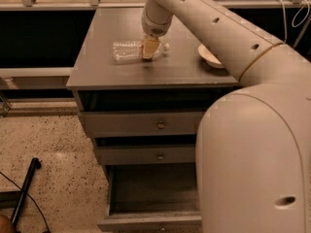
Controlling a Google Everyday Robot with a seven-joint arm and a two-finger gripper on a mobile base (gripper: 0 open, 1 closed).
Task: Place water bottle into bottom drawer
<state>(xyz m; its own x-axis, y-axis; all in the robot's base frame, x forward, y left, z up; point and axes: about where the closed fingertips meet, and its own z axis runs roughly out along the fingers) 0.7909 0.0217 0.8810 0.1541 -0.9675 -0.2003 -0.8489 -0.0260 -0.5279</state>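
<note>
The water bottle [127, 50] lies on its side on top of the grey cabinet [107, 69], with its cap end pointing right. My gripper [149, 49] hangs down from the long white arm and sits right at the bottle's label end, covering the label band. The bottom drawer [146, 191] is pulled out and its inside looks empty. Its front edge [146, 223] shows at the bottom of the view, and its right part is hidden behind my arm.
A cream round bowl [208, 55] stands on the cabinet top to the right, partly hidden by my arm. The two upper drawers [141, 123] are partly open. A black stick [26, 186] lies on the speckled floor at the left. My white arm fills the right side.
</note>
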